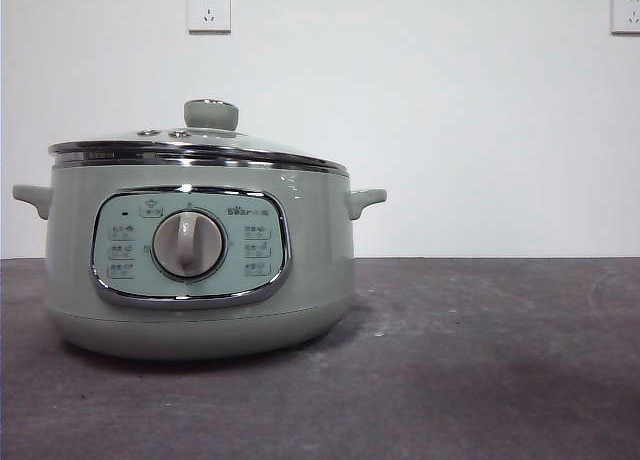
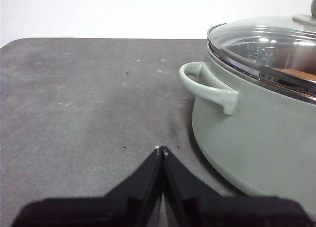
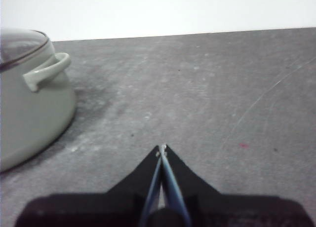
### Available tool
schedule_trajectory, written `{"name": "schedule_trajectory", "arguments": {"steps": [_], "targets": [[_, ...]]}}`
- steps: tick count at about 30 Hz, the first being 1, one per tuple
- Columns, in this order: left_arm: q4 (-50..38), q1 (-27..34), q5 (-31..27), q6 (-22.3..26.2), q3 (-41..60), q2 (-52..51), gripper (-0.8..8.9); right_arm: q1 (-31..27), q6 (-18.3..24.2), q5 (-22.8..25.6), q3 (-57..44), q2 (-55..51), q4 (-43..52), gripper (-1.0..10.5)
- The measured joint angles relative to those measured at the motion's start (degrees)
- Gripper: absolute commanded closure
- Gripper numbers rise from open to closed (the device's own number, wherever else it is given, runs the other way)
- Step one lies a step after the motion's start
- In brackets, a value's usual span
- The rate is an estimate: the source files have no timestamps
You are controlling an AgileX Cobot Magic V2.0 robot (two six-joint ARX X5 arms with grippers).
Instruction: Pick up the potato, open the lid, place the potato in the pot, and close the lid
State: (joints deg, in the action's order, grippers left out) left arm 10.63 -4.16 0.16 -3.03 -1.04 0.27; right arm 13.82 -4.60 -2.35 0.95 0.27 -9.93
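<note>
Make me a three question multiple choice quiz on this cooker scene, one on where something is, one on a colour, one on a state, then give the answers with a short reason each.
1. Where does the lid sit?
A. On the pot, closing it
B. Flat on the table beside the pot
C. Held up in a gripper

2. What colour is the lid's knob?
A. Red
B. Black
C. Sage green

3. How do the jaws of the left gripper stand?
A. Wide open
B. Shut, tips together, holding nothing
C. Clamped on the pot's handle

Answers:
1 A, the chrome rim rests all round the pot's top edge in the front view.
2 C, the knob matches the pot's green body.
3 B, the left wrist view shows the two black tips meeting over bare table, apart from the handle.
</note>
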Motion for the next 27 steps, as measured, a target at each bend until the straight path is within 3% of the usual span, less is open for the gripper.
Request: {"name": "schedule_trajectory", "arguments": {"steps": [27], "targets": [[0.00,0.00,0.00,0.00,0.00,0.00,8.17,0.02,-1.25,-0.09,0.00,0.13,0.00,9.5]]}}
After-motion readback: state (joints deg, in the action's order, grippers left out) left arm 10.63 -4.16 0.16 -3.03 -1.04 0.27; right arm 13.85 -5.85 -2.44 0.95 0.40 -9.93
